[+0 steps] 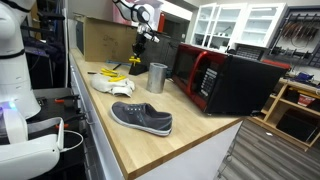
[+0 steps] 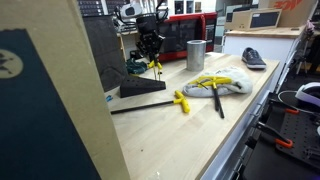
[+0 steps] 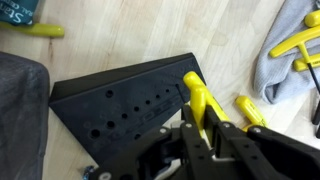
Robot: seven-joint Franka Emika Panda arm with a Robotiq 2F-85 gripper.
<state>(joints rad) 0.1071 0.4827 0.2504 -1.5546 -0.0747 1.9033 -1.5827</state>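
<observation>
A long tabletop (image 1: 200, 128) of pale, smooth, lightly grained wood is shown in a workshop room. White cabinets (image 1: 235, 22) with glass fronts are seen behind it. A plain brown cardboard box (image 1: 100, 38) stands at its far end, and a boxy black and red microwave (image 1: 225, 80) is set along one long edge.

The claw (image 2: 152, 58) is clenched on a yellow-handled tool (image 3: 200, 98), which is gripped between the black fingers (image 3: 228, 140). The tool is held near the box end of the tabletop, directly over a black block (image 3: 120, 100). The block is wedge-shaped and matt, and rows of small round holes are seen in its sloping face. Whether the tool touches the block cannot be told.

A cylindrical cup (image 2: 197, 52) of dull gray metal stands near the block, on the microwave side. A crumpled pale cloth (image 2: 232, 85) lies toward the opposite long edge, and more yellow handles rest on it. A thin black rod (image 2: 150, 103) with a yellow end lies flat beside the block. A gray fabric shoe (image 1: 142, 118) with a white sole lies well apart, toward the near end.
</observation>
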